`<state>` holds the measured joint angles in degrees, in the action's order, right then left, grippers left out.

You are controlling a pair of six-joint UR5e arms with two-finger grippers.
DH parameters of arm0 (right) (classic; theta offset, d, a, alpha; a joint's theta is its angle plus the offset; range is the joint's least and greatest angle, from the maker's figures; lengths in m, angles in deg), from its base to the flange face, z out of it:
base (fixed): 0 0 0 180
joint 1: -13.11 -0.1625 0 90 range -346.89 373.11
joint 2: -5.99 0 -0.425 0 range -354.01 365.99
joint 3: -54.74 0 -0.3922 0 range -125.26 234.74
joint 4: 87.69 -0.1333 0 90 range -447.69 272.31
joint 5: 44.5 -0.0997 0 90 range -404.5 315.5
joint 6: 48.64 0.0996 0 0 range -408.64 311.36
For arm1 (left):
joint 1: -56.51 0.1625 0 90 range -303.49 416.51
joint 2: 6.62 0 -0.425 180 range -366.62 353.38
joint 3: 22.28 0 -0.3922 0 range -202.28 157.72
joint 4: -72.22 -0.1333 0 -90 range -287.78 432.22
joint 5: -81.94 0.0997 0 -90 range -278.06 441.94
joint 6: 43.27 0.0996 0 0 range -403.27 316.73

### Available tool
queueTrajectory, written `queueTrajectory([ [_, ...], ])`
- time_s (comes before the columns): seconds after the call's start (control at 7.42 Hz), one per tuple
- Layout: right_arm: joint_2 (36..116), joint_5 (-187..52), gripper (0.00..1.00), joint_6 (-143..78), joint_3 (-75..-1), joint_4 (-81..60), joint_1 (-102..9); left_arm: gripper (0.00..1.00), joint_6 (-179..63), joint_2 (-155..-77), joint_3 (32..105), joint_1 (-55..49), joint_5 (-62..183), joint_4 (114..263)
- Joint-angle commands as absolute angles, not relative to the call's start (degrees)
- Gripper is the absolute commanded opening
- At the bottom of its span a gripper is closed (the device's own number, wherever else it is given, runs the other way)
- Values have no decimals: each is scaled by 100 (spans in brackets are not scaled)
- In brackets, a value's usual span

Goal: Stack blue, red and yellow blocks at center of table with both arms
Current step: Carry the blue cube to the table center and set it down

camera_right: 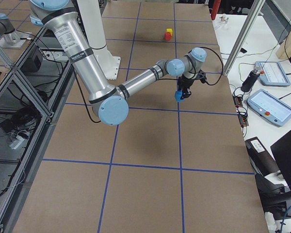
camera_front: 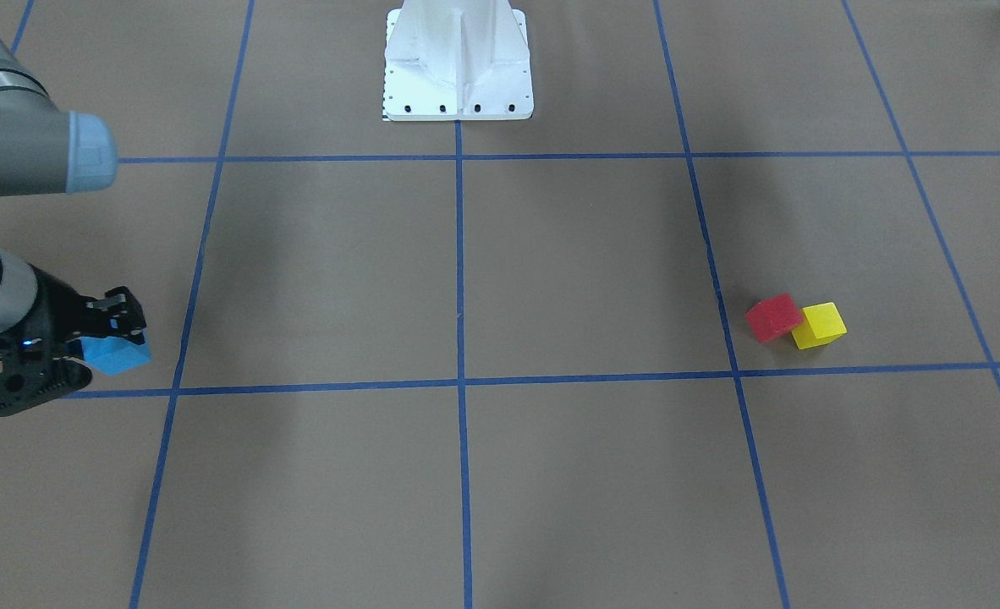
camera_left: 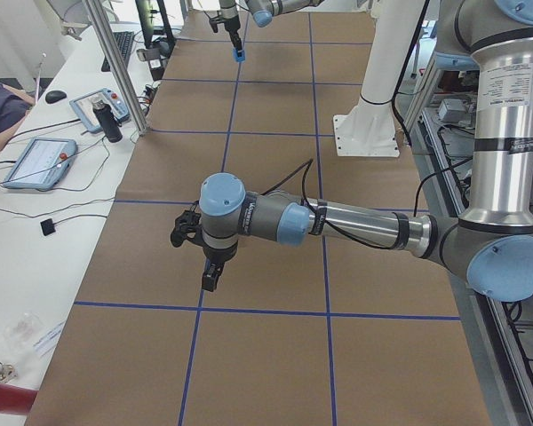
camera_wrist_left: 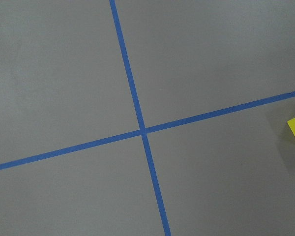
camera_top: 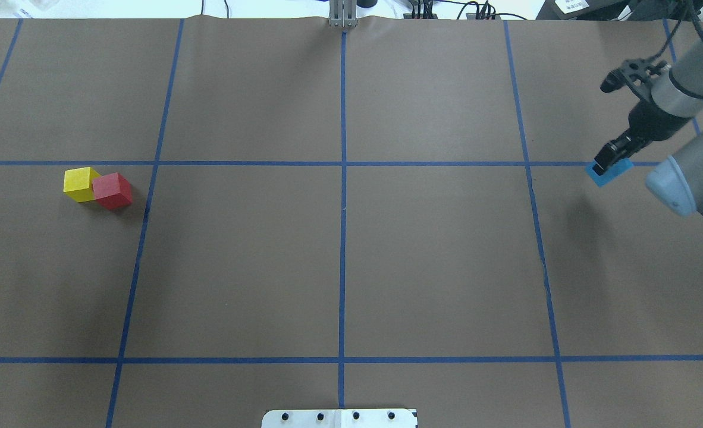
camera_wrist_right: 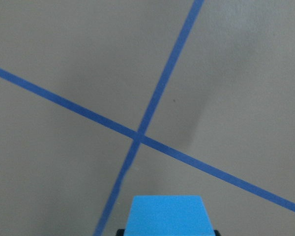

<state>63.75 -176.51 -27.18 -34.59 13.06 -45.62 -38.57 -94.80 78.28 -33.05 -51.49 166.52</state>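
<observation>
Three blocks, two locations. Blue block [camera_top: 610, 172] was clamped between the fingers of the right gripper [camera_top: 610, 157], far out on the robot's right side of the worktop [camera_top: 435, 255]. It sat over a blue tape crossing and, by the right wrist view, seemed held off the surface, with a shadow thrown beside the crossing.

Red block [camera_top: 112, 190] and yellow block [camera_top: 79, 184] sat on the robot's left side, touching each other, both turned askew to the grid. Red lay on the inner side, near a lengthwise tape line; yellow's far edge came just short of a crosswise line. Two grid squares of brown worktop separated this pair from the blue block.

Left gripper [camera_left: 209, 266] hung pointing down over the worktop, seen only from the table's end, with its fingers wide open. White pedestal base [camera_front: 458, 59] stood at the robot's edge, well apart from all the blocks.
</observation>
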Motion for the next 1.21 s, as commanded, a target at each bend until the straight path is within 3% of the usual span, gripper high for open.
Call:
queueTrajectory([
  [0.0, 5009, -17520, 0, -216, -2731, 1383, -3685, 100, -3843, -9486, 7801, -3305, -5147, 16661],
  [0.54, 3811, -16686, 0, 1508, -1211, 21, -2601, 100, -3852, -9478, 7774, -3305, -5147, 16661],
  [1.08, 3728, -16631, 0, 1517, -960, -322, -2398, 100, -3861, -9486, 7766, -3296, -5147, 16661],
])
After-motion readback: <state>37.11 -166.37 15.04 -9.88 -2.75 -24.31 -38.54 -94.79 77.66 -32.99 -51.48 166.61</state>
